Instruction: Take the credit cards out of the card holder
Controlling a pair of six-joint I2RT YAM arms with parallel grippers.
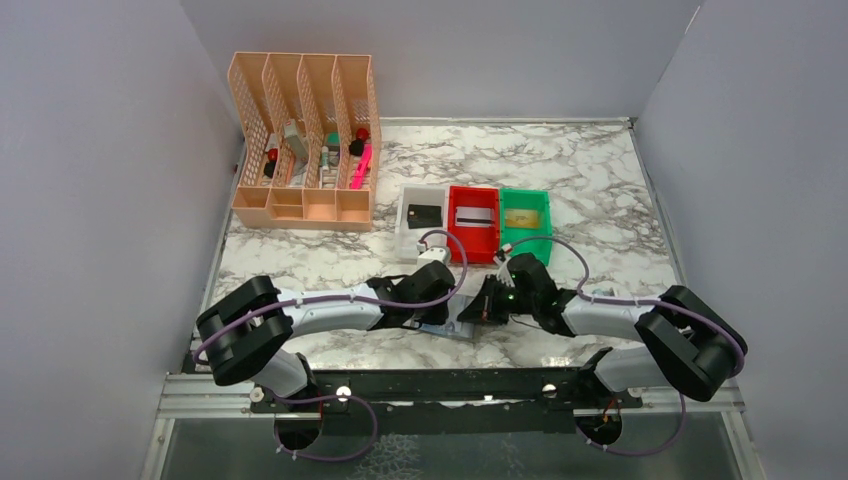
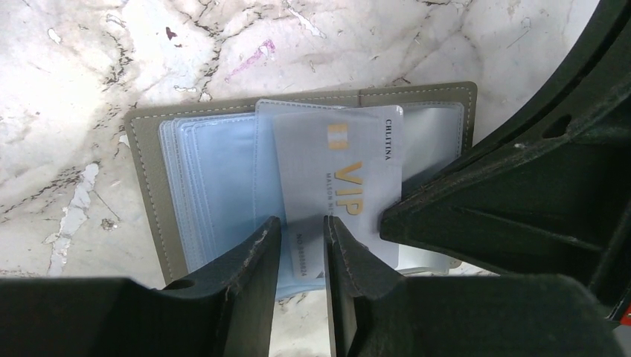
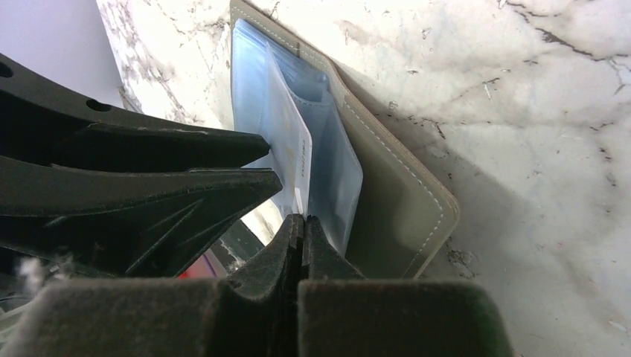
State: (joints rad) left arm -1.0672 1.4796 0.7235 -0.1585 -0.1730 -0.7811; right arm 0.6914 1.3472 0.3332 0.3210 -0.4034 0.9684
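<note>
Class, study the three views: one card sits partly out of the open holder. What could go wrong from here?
1. The left jaws stand apart over the VIP card, not clamped. Closing there, they may slip off it or pinch the clear pocket too.
2. The shut right jaws seem to bear on the card holder at just one spot, so a pull might drag it across the marble table.

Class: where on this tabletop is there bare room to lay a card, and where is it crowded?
Free: table right of the green bin; behind the white bin, beside the organizer; before the organizer. Crowded: near edge, left gripper and right gripper over the card holder.
</note>
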